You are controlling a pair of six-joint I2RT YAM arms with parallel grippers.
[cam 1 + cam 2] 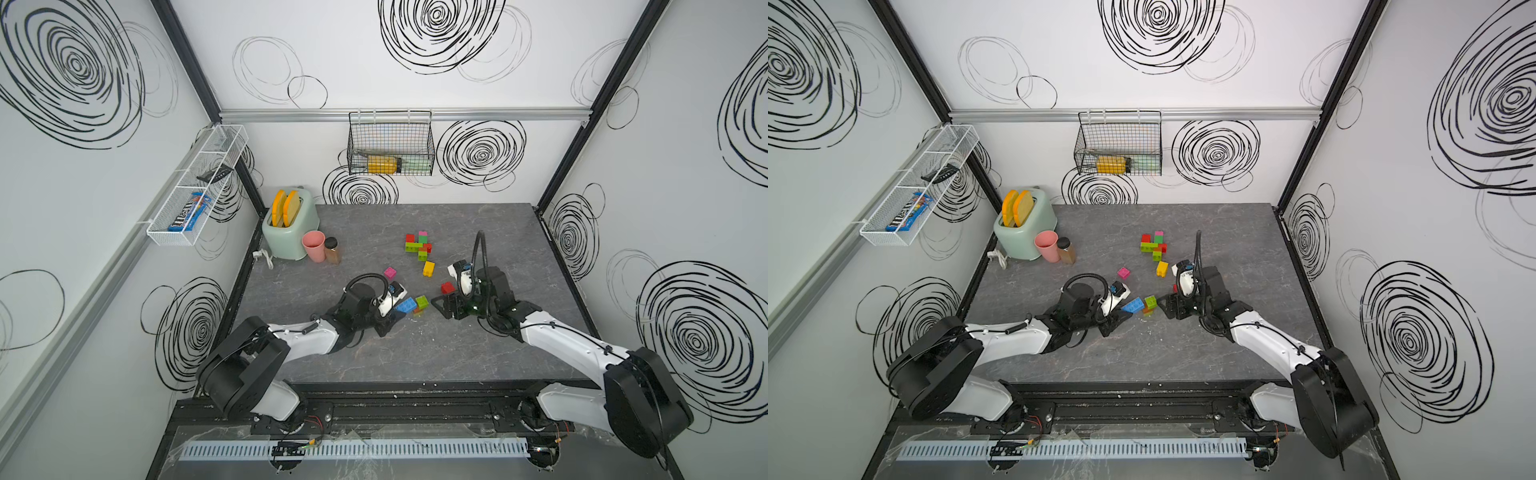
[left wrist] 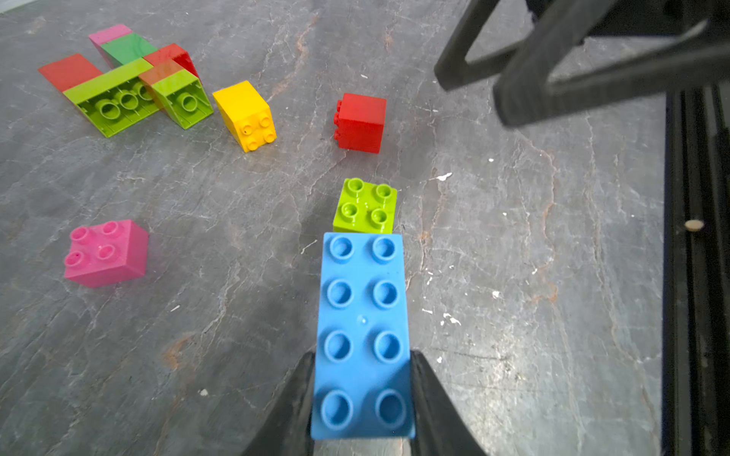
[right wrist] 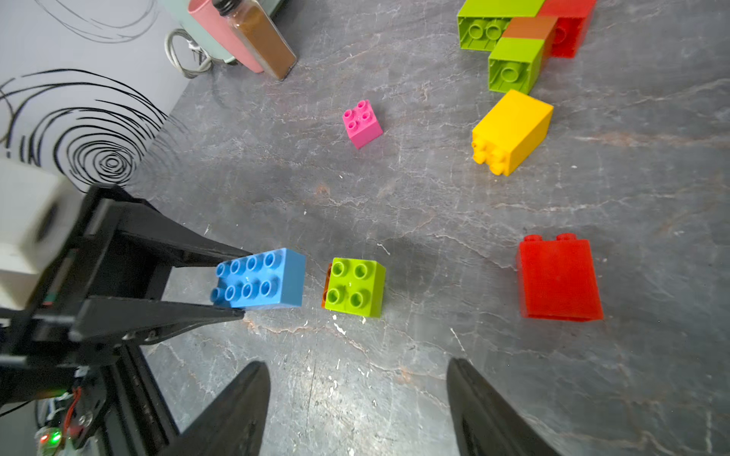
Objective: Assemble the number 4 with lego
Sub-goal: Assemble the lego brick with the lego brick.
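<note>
Left gripper [image 2: 363,395] clamps the long blue brick [image 2: 361,335], its free end just beside a lime brick [image 2: 365,205] at mid-frame in both top views. Right gripper [image 3: 357,367] gapes empty nearby; joined bricks [image 1: 417,246] lie above centre.

Lime brick [image 3: 355,286] — lego piece facing blue brick [image 3: 264,280].

White walls [image 1: 374,75] scrawled with black spiral doodles enclose a grey, marble-veined tabletop [image 1: 457,353], framed by black corner posts [image 1: 185,54] and an aluminium rail [image 1: 291,114] along the back. A black wire basket [image 1: 415,141] hangs from that rail, holding a yellow bottle [image 1: 382,165] on its side; a white mesh shelf [image 1: 170,241] on the left wall carries an M&M's packet [image 1: 189,212]. In the far left corner stand a mint-green toaster [image 1: 291,237] with two slices [image 1: 284,208] up, a pink cup [image 1: 313,246] and a brown spice jar [image 1: 332,250], close together. The light is even and soft.
</note>
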